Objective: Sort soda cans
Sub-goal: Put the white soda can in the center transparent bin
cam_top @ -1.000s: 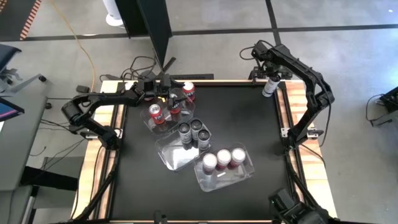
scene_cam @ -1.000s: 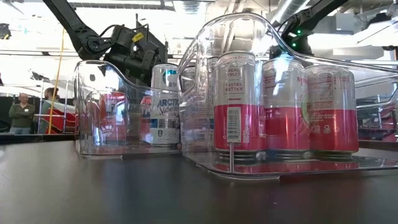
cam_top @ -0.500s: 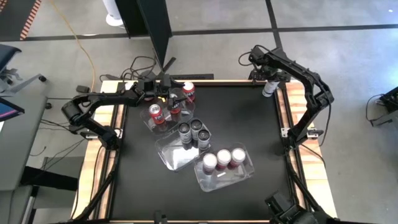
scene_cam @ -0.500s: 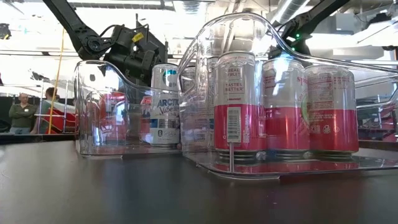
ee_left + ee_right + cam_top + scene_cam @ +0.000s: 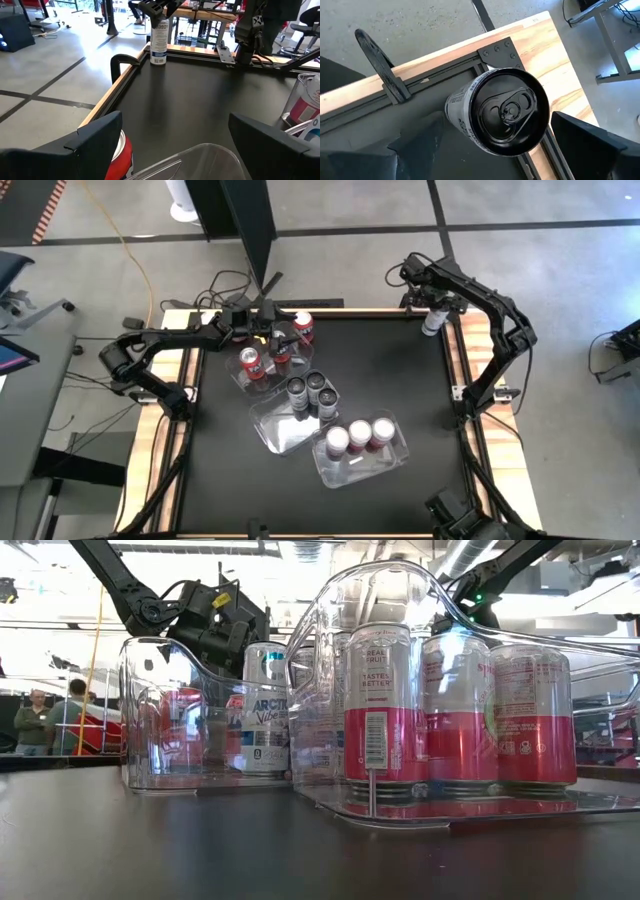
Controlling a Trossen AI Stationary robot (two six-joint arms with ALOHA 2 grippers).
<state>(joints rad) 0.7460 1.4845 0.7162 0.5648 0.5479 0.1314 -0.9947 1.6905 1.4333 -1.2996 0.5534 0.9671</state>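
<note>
High view, upper right: my right claw (image 5: 432, 298) hangs wide open, empty, over the corner can (image 5: 432, 321) on the tabletop (image 5: 380, 370); I judge an off-centre descent would topple it off.

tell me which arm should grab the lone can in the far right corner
Right: its open claw hangs directly over that can. The left claw sits across the table at the far tub.

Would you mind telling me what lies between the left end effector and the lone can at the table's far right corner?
A red can and the clear tub's rim, then bare black table: the left wrist view shows nothing else between the left end effector and the lone can.
</note>
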